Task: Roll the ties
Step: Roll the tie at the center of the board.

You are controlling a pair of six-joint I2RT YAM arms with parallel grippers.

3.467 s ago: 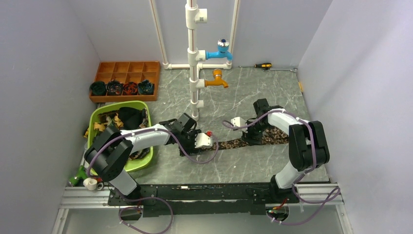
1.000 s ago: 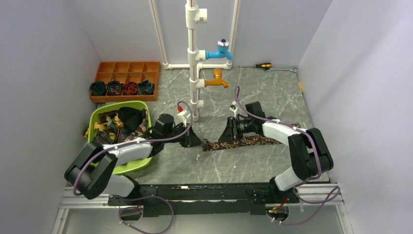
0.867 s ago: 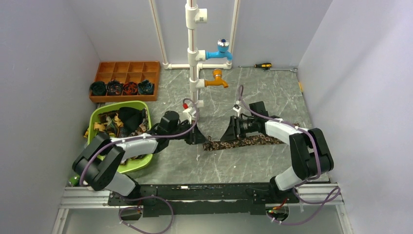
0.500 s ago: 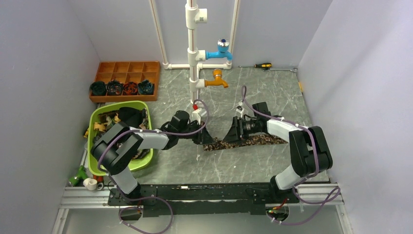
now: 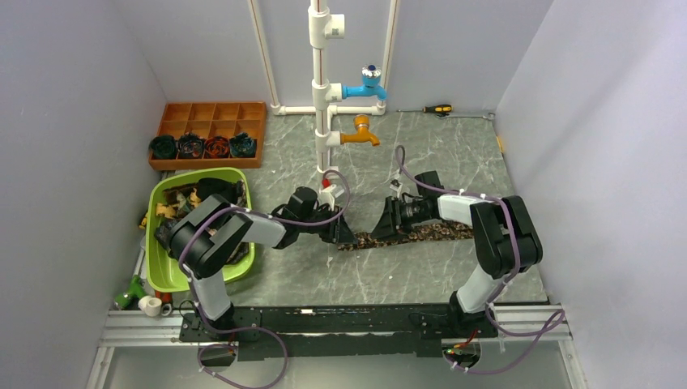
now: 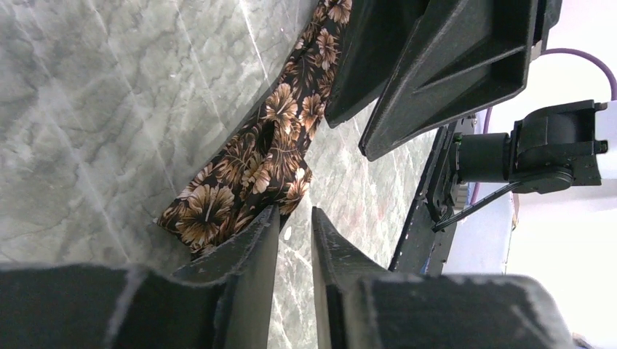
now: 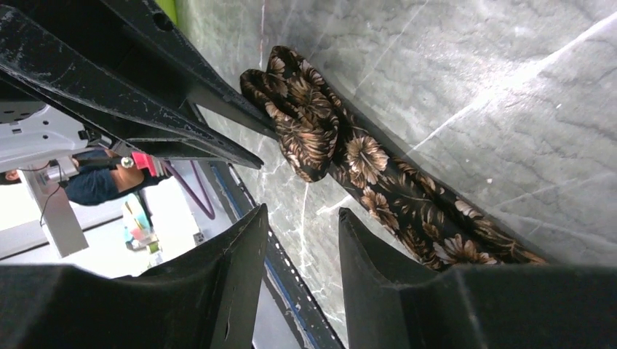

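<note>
A dark tie with brown flowers (image 5: pixel 421 234) lies flat across the table, its left end folded over. My left gripper (image 5: pixel 342 232) lies low at that left end. In the left wrist view its jaws (image 6: pixel 295 212) stand slightly apart with nothing between them, and the tie's end (image 6: pixel 247 174) lies just beyond the left finger. My right gripper (image 5: pixel 381 228) lies low on the tie and points left. In the right wrist view it (image 7: pixel 300 212) is open and empty, with the folded end (image 7: pixel 309 123) ahead of its fingertips.
An orange tray (image 5: pixel 212 112) at the back left holds several rolled ties (image 5: pixel 202 147). A green basket (image 5: pixel 166 274) holds more loose ties. A white pipe stand (image 5: pixel 322 97) with blue and orange taps rises behind the grippers. A screwdriver (image 5: pixel 437 109) lies at the back.
My left gripper has moved a little right at the tie's left end. My right gripper has turned to lie low on the tie, pointing left.
</note>
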